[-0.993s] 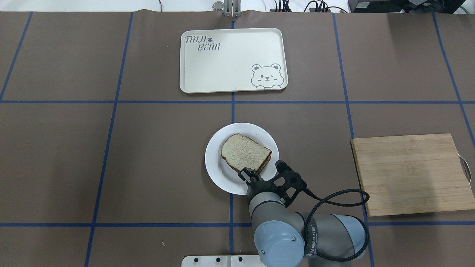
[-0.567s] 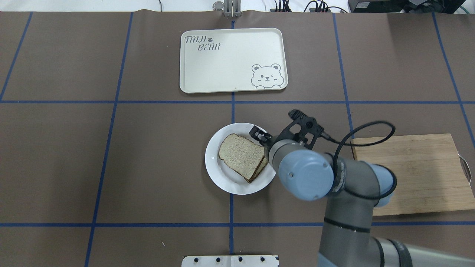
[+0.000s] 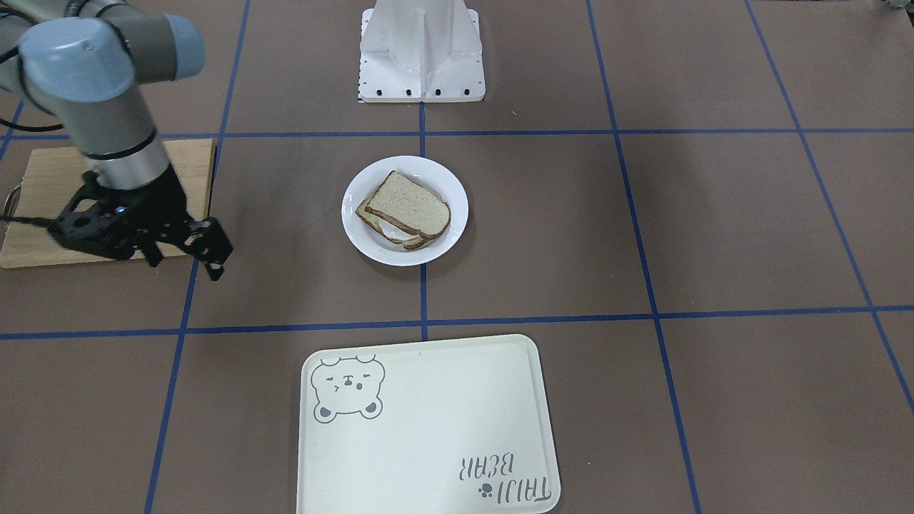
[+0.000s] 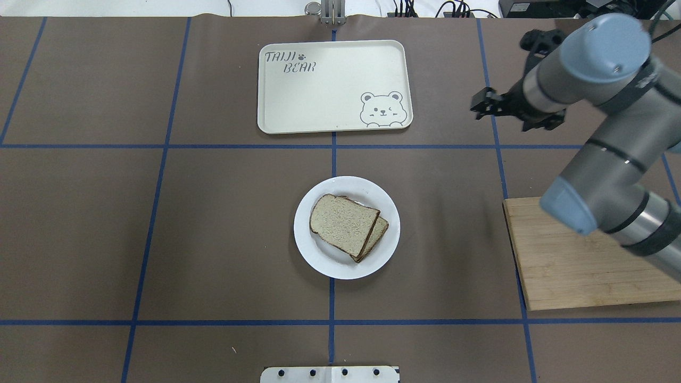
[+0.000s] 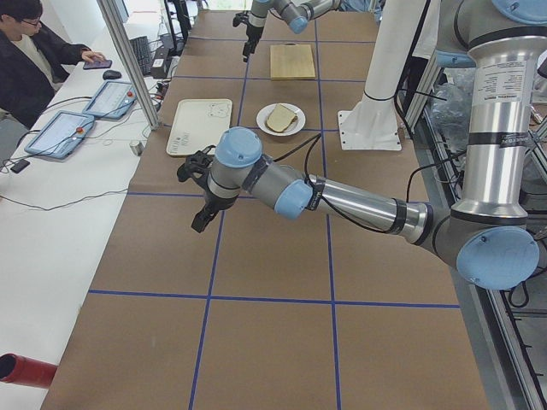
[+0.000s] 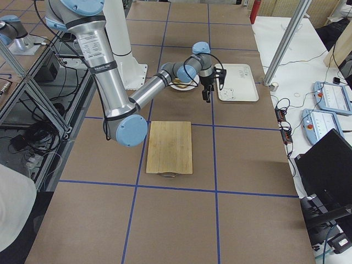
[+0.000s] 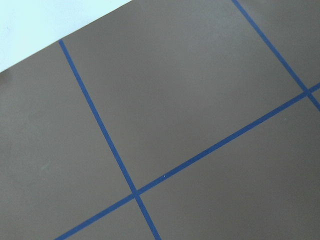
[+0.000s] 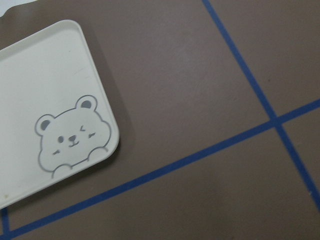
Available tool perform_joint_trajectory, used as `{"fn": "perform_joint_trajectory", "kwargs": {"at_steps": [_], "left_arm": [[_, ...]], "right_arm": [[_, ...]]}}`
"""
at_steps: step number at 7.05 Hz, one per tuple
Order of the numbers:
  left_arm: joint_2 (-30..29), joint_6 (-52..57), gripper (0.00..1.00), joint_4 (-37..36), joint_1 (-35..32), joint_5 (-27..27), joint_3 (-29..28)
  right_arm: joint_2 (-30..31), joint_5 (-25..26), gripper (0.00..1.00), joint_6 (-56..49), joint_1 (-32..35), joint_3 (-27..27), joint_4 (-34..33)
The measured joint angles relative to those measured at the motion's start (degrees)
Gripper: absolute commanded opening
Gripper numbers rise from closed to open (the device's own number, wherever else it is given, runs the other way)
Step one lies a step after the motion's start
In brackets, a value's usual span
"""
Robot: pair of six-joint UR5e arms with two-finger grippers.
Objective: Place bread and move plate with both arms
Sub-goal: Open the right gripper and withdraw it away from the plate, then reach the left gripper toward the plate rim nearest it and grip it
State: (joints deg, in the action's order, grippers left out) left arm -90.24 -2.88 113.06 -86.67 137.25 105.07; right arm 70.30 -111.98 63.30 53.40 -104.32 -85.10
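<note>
The bread [image 4: 343, 223] lies flat on top of another slice on the white plate [image 4: 383, 252] in the middle of the table. The front view shows the bread [image 3: 408, 205] on the plate [image 3: 446, 187], with some white under it. My right gripper [image 4: 508, 118] is open and empty. It hangs above the table far right of the plate, beside the tray's right edge, and also shows in the front view [image 3: 184, 264]. My left gripper [image 5: 201, 218] shows only in the exterior left view, over bare table far from the plate. It is open.
A cream bear tray [image 4: 332, 85] lies beyond the plate. A wooden cutting board [image 4: 574, 266] lies at the right, partly under my right arm. The robot's base [image 3: 421, 50] stands at the near edge. A person [image 5: 34, 51] sits at a side desk.
My right gripper has left the plate's edge and swung up and away to the far right. The bread shifted slightly left and now lies still on the plate.
</note>
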Motion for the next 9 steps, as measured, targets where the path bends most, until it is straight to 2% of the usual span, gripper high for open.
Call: {"fn": "perform_joint_trajectory", "kwargs": {"at_steps": [2,3,6,7,9], "left_arm": [[-1.54,-19.30,0.99,14.09,10.56,0.14,0.06],[-3.20,-29.89,0.99,18.52,15.62,0.01,0.06],[-5.53,-61.09,0.99,31.12,28.19,-1.54,-0.21],[-6.05,-69.92,0.98,35.46,33.48,-4.77,-0.24],[-8.43,-81.60,0.98,40.12,46.94,-17.37,-0.48]], "right_arm": [[6.89,-9.96,1.00,-26.57,13.37,4.14,0.15],[10.67,-12.89,1.00,-38.08,19.06,5.44,0.17],[20.82,-16.17,1.00,-61.99,31.16,6.29,-0.55],[23.45,-17.18,1.00,-65.95,33.42,6.29,-0.91],[26.83,-19.35,1.00,-69.19,35.47,6.20,-0.58]]}}
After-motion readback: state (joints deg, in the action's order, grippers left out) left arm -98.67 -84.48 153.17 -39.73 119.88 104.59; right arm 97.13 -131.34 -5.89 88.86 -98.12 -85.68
